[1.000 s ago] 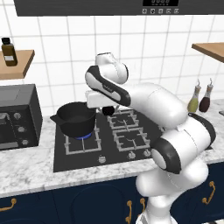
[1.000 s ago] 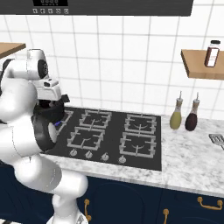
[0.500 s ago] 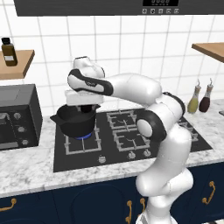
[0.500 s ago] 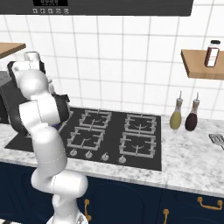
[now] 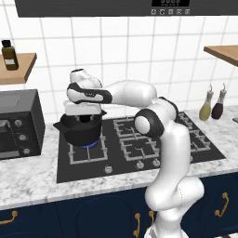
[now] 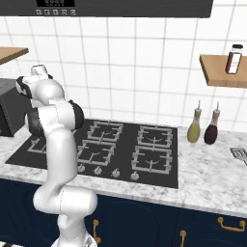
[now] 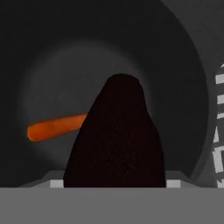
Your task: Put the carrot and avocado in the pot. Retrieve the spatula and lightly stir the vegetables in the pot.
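The hand hangs over the pot, its 2 fingers apparently closed wide around the avocado. The carrot lies inside. Avocado seems smooth, rounded, slippery; grip its belly.

A: In the hand view a dark pear-shaped thing stands in front of the carrot and hides its right end. It is the avocado.

B: And the end effector?

A: In the left base view it reaches down into the pot, its fingertips showing above the near rim. It holds the dark thing between its fingers.

B: The spatula?

A: In the right base view the picture's right edge cuts it off; just the slotted blade shows on the table.
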You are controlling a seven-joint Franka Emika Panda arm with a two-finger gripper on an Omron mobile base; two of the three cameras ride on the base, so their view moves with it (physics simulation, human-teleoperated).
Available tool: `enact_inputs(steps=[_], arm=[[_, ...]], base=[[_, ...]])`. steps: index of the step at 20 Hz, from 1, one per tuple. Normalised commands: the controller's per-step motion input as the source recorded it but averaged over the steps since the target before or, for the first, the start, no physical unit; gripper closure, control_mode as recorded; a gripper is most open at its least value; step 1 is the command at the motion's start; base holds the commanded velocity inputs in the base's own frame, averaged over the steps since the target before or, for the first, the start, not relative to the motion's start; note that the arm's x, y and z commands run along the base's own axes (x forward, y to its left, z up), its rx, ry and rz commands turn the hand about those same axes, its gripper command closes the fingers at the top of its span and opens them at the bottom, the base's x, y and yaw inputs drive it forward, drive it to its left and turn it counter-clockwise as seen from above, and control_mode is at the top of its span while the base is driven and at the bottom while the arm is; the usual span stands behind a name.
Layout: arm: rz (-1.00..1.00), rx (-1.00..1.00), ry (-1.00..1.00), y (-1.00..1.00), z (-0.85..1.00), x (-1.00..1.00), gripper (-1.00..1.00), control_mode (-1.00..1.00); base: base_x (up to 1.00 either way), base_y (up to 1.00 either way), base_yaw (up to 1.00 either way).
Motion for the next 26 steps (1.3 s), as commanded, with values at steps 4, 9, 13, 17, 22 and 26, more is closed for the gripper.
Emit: enact_inputs(steps=[4,9,13,17,22,26], arm=[[-0.13,0.00,0.00,-0.03,-0.39,0.00,-1.00,-1.00],[-0.12,0.00,-0.05,-0.05,-0.09,0.00,-1.00,-1.00],[-0.05,0.03,-0.21,-0.22,0.20,-0.15,-1.00,-1.00],[0.00,0.06,-0.24,-0.31,0.36,-0.48,-1.00,-1.00],[0.00,0.10,-0.19,-0.68,0.42,-0.87,-1.00,-1.00],[0.00,0.04,-0.08,-0.94,0.05,-0.85,-1.00,-1.00]], base=[[0.00,0.00,0.00],[0.00,0.00,0.00],[0.00,0.00,0.00],[0.00,0.00,0.00],[0.00,0.00,0.00],[0.00,0.00,0.00]])
